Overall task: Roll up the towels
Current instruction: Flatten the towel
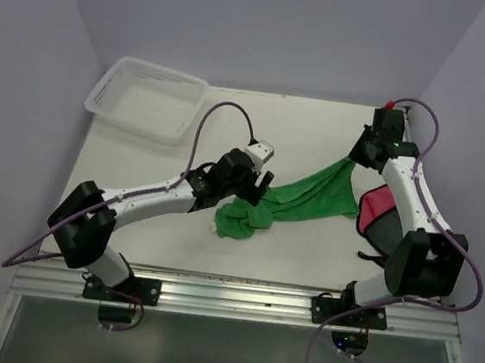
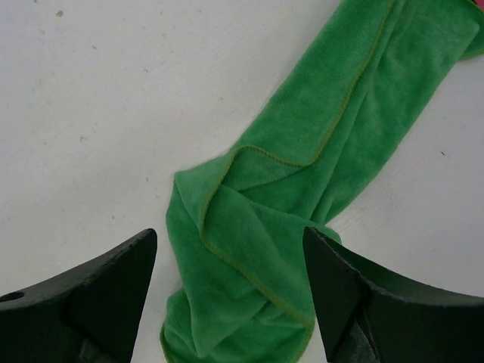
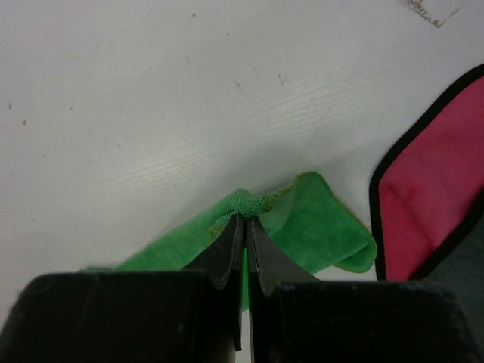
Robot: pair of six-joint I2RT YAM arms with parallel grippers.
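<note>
The green towel [image 1: 297, 198] lies stretched across the middle of the table, bunched and partly folded at its left end [image 2: 249, 287]. My left gripper [image 1: 259, 186] hovers open over that bunched end, its fingers [image 2: 98, 295] on either side of it. My right gripper [image 1: 360, 156] is shut on the towel's far right corner [image 3: 249, 204]. The red towel [image 1: 376, 213] with dark edging lies at the right under my right arm; it also shows in the right wrist view [image 3: 431, 204].
A white mesh basket [image 1: 147, 98] stands at the table's back left corner. Purple walls enclose the table at the back and on both sides. A metal rail [image 1: 230, 297] runs along the near edge.
</note>
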